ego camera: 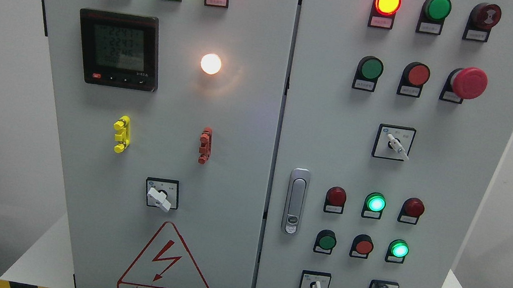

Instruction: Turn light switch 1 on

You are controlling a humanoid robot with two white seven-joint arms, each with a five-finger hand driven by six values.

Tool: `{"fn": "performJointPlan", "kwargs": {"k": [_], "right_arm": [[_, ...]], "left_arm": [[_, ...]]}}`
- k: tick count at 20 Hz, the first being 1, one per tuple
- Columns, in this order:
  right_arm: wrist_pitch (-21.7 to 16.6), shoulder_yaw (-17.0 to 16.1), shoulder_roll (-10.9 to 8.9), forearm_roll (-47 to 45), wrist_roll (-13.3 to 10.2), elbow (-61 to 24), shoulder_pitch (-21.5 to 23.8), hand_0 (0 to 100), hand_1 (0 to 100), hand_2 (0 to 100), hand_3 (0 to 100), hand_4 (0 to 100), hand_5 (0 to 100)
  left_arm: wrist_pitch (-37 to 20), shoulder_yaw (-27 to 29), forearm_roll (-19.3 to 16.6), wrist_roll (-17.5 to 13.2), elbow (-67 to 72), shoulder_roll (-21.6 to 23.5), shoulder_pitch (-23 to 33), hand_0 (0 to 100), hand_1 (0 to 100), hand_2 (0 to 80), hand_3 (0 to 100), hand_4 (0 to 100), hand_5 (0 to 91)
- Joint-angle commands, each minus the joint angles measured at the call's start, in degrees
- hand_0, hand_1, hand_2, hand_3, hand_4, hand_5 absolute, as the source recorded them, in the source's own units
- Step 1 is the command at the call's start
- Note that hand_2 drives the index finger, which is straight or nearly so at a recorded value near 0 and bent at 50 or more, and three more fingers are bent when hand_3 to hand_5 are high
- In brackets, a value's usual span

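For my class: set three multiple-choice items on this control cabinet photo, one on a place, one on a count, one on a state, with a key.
1. Where is the digital meter?
A. left door, upper part
B. right door, bottom
C. beside the door handle

2. How many lamps are in the left door's top row?
A. two
B. three
C. five

3. The round white lamp is:
A. dark
B. lit
C. covered

Key: 1 A, it sits under the top lamps on the left door; 2 B, yellow, green, red-rimmed; 3 B, it glows brightly.

Meter [118, 49] left of lit lamp [211, 64]; rotary switch [161, 194] below, above warning sign [168, 267]; door handle [296, 201] right, apparently on other door.
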Motion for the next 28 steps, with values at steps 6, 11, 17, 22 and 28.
{"fn": "performJointPlan", "kwargs": {"k": [6,11,17,22,28], "right_arm": [[0.0,0.0,0.0,0.0,0.0,0.0,0.0,0,0,0,0,0,0],[0.0,0.0,0.0,0.0,0.0,0.0,0.0,0,0,0,0,0,0],[0.0,0.0,0.0,0.0,0.0,0.0,0.0,0,0,0,0,0,0],[0.0,0.0,0.0,0.0,0.0,0.0,0.0,0,0,0,0,0,0],[0.0,0.0,0.0,0.0,0.0,0.0,0.0,0,0,0,0,0,0]], "left_arm": [[-14.3,6.5,4.1,-2.9,41.7,4.5,9.6,18,17,34.7,63,76,44.0],[-17.8,6.0,5.6,-10.2,59.7,4.3,9.4,15,15,18.0,43,52,15.6],[-16.9,5.6,4.9,-18.3,73.4,3.8,8.9,12,6,0.0,17,23,0.0],[-6.7,5.3,4.6,-18.9,80.2,3.0,6.4,14,0,0.0,7,13,0.0],[5.1,5.3,4.6,-21.1,82.2,2.3,3.6,14,3,0.0,2,10,0.0]]}}
